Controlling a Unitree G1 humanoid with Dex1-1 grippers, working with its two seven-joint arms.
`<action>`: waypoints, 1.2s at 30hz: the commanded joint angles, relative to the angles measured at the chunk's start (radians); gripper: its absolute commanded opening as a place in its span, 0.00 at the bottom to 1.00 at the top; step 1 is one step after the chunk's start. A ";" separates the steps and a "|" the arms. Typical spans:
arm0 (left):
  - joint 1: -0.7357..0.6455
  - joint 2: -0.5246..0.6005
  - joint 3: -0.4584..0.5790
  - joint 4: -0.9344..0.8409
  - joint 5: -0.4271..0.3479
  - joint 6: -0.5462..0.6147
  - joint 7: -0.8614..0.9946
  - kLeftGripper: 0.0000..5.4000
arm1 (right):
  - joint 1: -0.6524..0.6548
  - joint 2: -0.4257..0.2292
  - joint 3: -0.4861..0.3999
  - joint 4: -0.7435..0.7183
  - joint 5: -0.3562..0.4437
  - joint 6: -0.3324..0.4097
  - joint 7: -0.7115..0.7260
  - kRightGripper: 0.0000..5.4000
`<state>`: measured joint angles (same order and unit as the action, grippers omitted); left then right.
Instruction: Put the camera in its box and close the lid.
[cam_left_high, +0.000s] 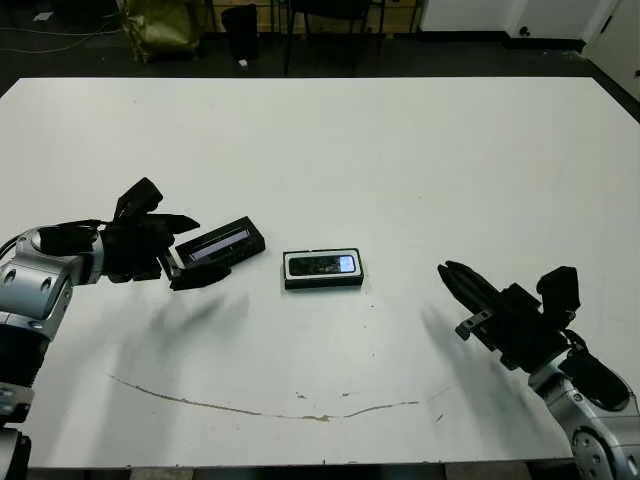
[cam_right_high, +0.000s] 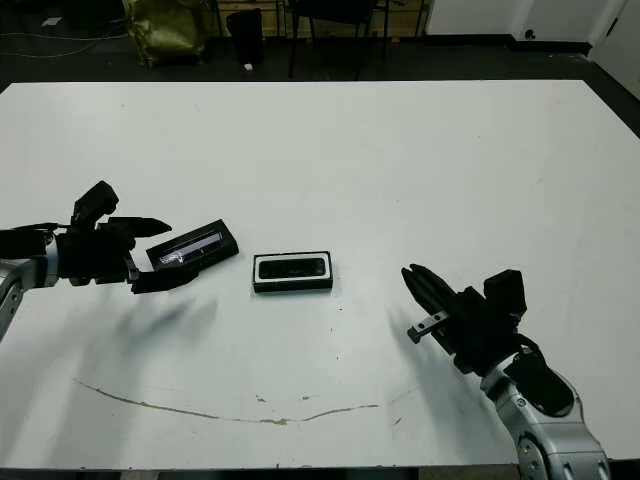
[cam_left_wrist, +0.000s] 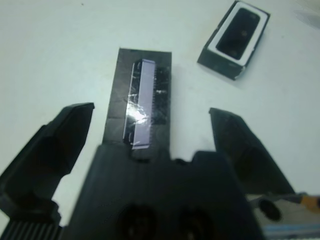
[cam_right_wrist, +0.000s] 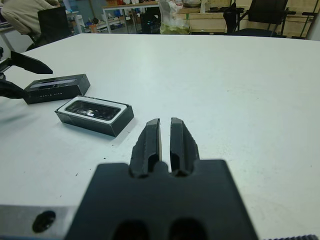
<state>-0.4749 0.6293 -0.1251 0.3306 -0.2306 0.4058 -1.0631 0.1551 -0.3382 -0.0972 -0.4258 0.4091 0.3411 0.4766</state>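
The camera (cam_left_high: 322, 265) already lies inside the box (cam_left_high: 323, 283), so the step in hand looks to be fetching the lid (cam_left_high: 219, 244) and seating it. The left gripper (cam_left_high: 186, 252) sits at the near end of the lid, jaws spread wide, one finger on each side of that end. In the left wrist view the lid's end lies close against the gripper's body, between the two fingers (cam_left_wrist: 55, 145). To do this well, the jaws should close squarely across the lid's narrow width, on the black walls and not on the glossy strip, which probably offers a slippery hold. Once lifted, the lid needs turning to match the box's long axis, since the two now lie at different angles, and it should come down level so no corner catches the rim.

On the white worktop (cam_left_high: 400, 160), the lid lies left of centre in the head view, slanted, a black rectangle with a long silver-grey strip along its top. The box is just right of it, near the frame's middle and not touching it: black walls, a white lining showing as a thin border around the dark camera, which has a pale bluish patch at its right end. The right gripper (cam_left_high: 447, 271) hovers at lower right, well apart from the box, jaws pressed together and empty.
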 joint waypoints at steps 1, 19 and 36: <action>-0.008 -0.006 -0.012 0.035 0.021 -0.007 -0.009 1.00 | 0.019 -0.019 -0.013 -0.007 0.008 0.027 -0.001 0.00; -0.036 -0.044 -0.018 0.148 0.092 -0.053 0.037 1.00 | 0.033 -0.035 -0.014 -0.044 0.012 0.068 -0.025 0.00; -0.042 -0.053 -0.047 0.207 0.131 -0.141 0.005 1.00 | 0.045 -0.050 -0.022 -0.078 0.019 0.094 -0.030 0.00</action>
<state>-0.5227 0.5817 -0.1540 0.5141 -0.1182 0.2668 -1.0437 0.1881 -0.3820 -0.1098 -0.5052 0.4277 0.4164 0.4557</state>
